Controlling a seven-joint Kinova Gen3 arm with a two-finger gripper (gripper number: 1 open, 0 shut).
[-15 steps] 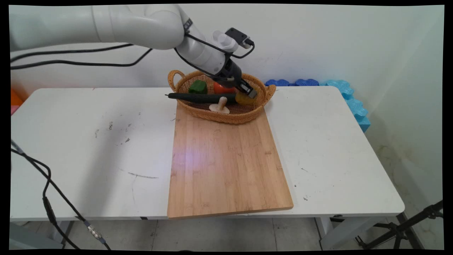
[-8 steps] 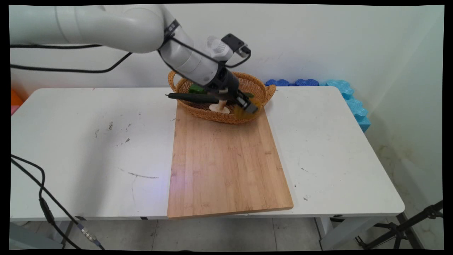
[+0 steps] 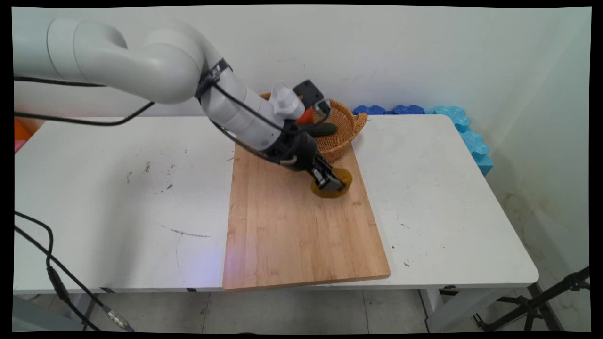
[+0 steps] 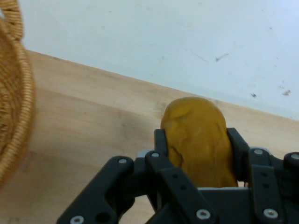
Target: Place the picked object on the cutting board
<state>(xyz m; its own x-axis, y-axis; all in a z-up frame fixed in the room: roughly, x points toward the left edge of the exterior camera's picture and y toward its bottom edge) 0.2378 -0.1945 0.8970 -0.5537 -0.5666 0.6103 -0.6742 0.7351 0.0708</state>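
Observation:
My gripper [image 3: 330,181] is shut on a yellow-brown potato [image 3: 340,187], holding it just above the far right part of the wooden cutting board [image 3: 301,230]. In the hand view the potato [image 4: 198,140] sits squeezed between the two black fingers [image 4: 161,142], with the board [image 4: 84,140] below it. The wicker basket [image 3: 341,136] stands at the board's far end, behind the hand. A dark green cucumber [image 3: 322,129] and something red-orange [image 3: 306,115] show in it; the arm hides the rest of its contents.
The basket's rim [image 4: 18,116] lies at the left edge of the hand view. Blue foam pieces [image 3: 452,127] line the table's far right corner by the wall. Black cables [image 3: 52,268] hang at the table's near left. The white table [image 3: 118,197] stretches to both sides of the board.
The gripper has carried the potato out of the basket, toward the near side, to a spot over the board. The arm has swung forward and now covers most of the basket.

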